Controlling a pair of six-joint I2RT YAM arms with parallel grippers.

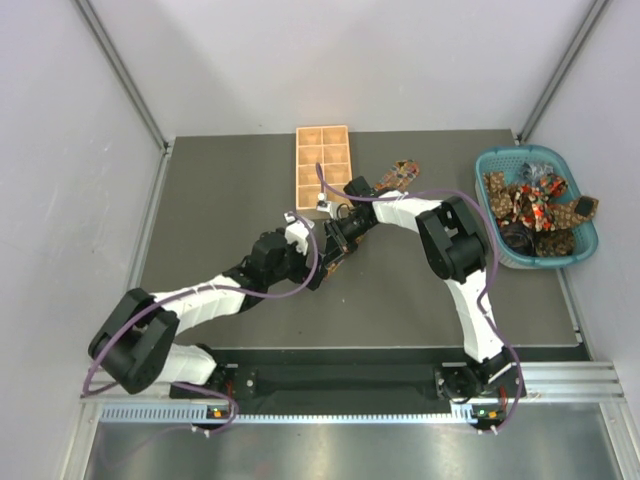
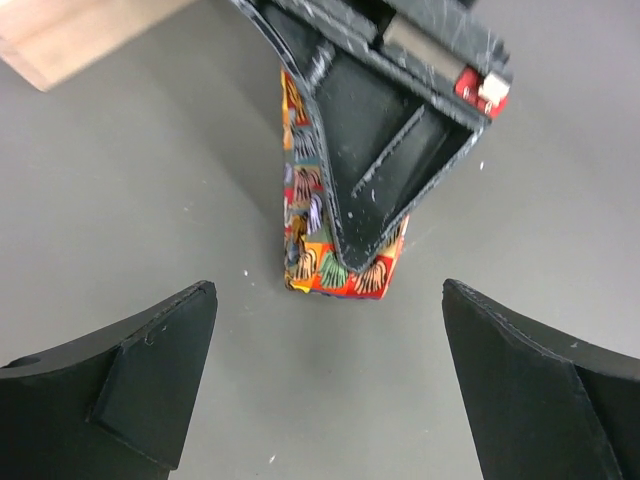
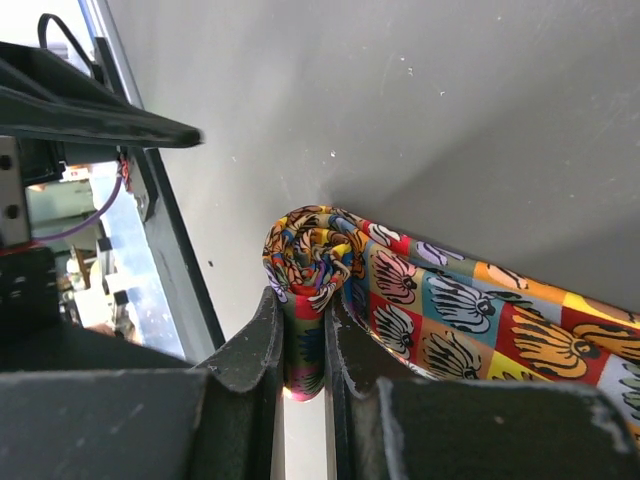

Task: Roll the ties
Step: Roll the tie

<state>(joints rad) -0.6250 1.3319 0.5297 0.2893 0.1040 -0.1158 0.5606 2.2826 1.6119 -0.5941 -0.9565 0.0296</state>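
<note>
A tie (image 3: 450,300) printed with colourful squares lies on the dark table, one end wound into a small roll (image 3: 315,250). My right gripper (image 3: 305,330) is shut on that roll, its fingers pinching it from both sides. In the left wrist view the same tie (image 2: 300,230) lies flat under the right gripper (image 2: 400,140). My left gripper (image 2: 328,325) is open just short of the roll, with nothing between its fingers (image 2: 150,370). From above, both grippers meet mid-table, left gripper (image 1: 318,262), right gripper (image 1: 345,238). A printed tie end (image 1: 404,171) lies beyond the right arm.
A tan wooden compartment tray (image 1: 322,165) sits just behind the grippers. A teal basket (image 1: 590,235) at the right edge holds several more ties (image 1: 530,200). The right arm's elbow (image 1: 455,240) arches between basket and grippers.
</note>
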